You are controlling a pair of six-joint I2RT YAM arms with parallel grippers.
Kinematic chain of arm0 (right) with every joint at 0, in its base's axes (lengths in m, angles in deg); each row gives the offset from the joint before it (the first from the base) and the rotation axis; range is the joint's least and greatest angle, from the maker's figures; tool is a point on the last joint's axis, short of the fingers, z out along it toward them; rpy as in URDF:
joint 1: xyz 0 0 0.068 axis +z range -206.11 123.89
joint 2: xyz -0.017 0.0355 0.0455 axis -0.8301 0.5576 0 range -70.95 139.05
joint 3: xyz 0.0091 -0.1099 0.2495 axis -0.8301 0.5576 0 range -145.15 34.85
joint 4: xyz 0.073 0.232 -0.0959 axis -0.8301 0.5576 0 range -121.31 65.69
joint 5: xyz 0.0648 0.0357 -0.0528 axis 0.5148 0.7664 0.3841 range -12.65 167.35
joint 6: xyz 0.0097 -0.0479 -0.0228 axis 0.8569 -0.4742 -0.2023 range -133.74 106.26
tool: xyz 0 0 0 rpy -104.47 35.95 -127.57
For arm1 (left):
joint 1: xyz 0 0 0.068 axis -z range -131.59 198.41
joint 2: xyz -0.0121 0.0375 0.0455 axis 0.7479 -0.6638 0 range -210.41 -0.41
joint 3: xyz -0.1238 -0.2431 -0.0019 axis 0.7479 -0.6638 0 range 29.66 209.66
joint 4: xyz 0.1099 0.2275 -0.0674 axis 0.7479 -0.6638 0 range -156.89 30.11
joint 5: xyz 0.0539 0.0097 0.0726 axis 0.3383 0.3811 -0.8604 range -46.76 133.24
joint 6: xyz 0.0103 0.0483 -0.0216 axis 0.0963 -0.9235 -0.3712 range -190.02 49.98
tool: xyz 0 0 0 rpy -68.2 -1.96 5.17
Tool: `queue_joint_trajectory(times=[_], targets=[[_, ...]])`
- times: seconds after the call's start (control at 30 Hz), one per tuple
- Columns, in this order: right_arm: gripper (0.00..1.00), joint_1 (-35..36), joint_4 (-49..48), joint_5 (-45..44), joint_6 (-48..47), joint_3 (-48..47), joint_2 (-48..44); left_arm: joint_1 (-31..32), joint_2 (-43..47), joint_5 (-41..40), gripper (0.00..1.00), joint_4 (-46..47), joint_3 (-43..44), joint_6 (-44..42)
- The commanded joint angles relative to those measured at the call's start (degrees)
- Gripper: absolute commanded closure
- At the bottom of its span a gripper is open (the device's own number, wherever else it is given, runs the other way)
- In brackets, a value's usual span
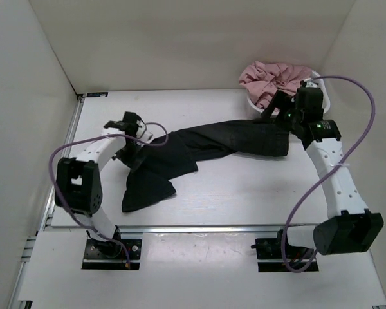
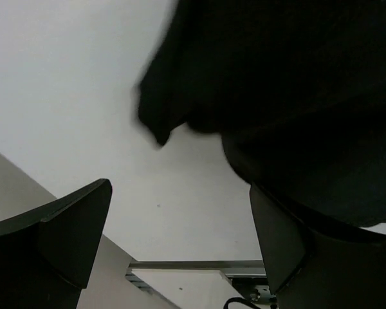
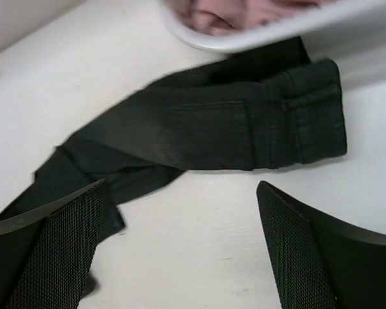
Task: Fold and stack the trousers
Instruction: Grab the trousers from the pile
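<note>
The black trousers (image 1: 225,138) lie across the table, waistband end at the right and the legs bunched in folds at the left (image 1: 148,183). My left gripper (image 1: 127,153) hangs open at the left edge of the bunched legs; in the left wrist view the dark cloth (image 2: 296,96) fills the upper right, reaching down to the right finger (image 2: 289,248), with bare table between the fingers. My right gripper (image 1: 275,111) stands open high above the waistband end (image 3: 244,125), nothing between its fingers (image 3: 58,248).
A white basket (image 1: 323,90) holding a pink garment (image 1: 273,77) stands at the back right, right behind my right gripper; its rim (image 3: 257,35) crosses the top of the right wrist view. Walls enclose the table on three sides. A metal rail (image 1: 199,228) runs along the near edge.
</note>
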Motion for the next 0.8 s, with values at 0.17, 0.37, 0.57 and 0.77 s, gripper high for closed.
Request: queue_joint_trajectory(times=[0.17, 0.37, 0.57, 0.77], targets=[[0.01, -5.7, -6.9, -2.5, 2.6, 6.0, 14.1, 3.2, -10.8, -4.6, 0.00, 5.0, -1.3, 2.9], [0.10, -6.2, -11.1, -2.5, 5.8, 6.5, 22.5, 3.8, -12.5, 0.3, 0.41, 5.0, -4.1, 3.6], [0.99, -6.2, -11.1, -4.3, 9.2, 10.6, 23.6, 0.3, -8.1, -5.6, 0.86, 6.2, -5.8, 1.2], [1.00, -8.0, -12.7, -1.7, 11.3, 23.9, 14.2, -16.9, -4.7, -7.9, 0.81, 7.8, 0.7, -5.0]])
